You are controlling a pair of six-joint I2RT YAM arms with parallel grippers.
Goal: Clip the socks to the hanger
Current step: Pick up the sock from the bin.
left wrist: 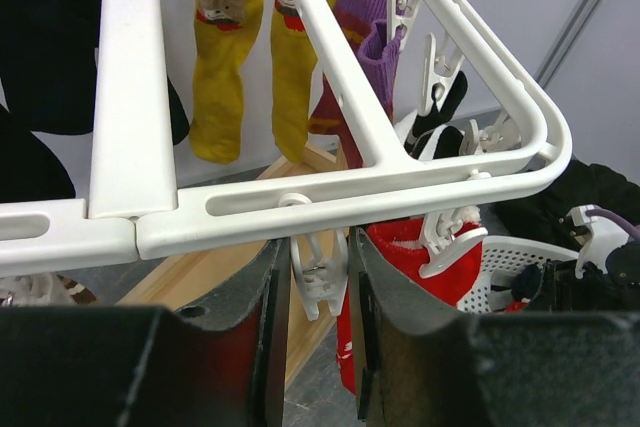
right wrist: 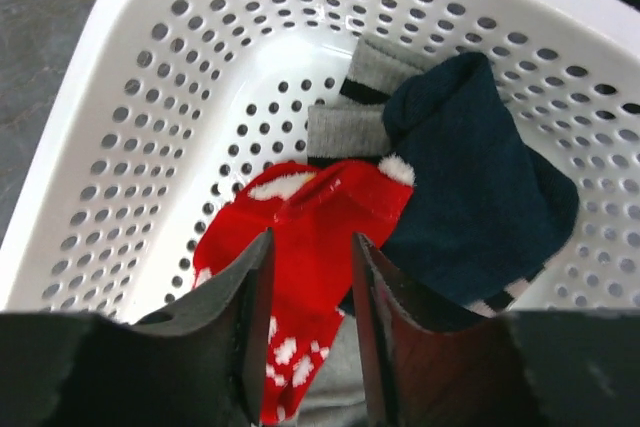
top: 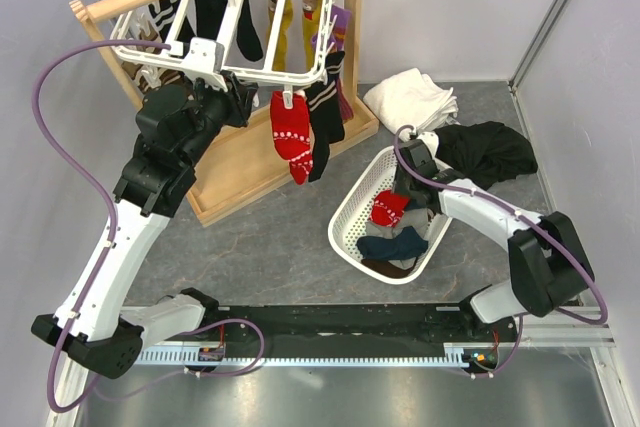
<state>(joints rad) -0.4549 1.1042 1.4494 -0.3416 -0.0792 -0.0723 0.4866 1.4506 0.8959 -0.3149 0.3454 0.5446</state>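
Note:
The white slatted hanger hangs from the wooden stand. One red sock with a white pattern is clipped at its front edge. My left gripper reaches up under that edge, shut on a dangling white clip peg beside the hung sock. The other red sock lies in the basket on top of grey socks with striped cuffs. My right gripper is down in the basket, its fingers astride this red sock with a gap still between them.
The white lattice basket also holds a dark blue sock. Black socks, yellow socks and a purple sock hang on the frame. The wooden stand base is behind; white cloth and black cloth lie right.

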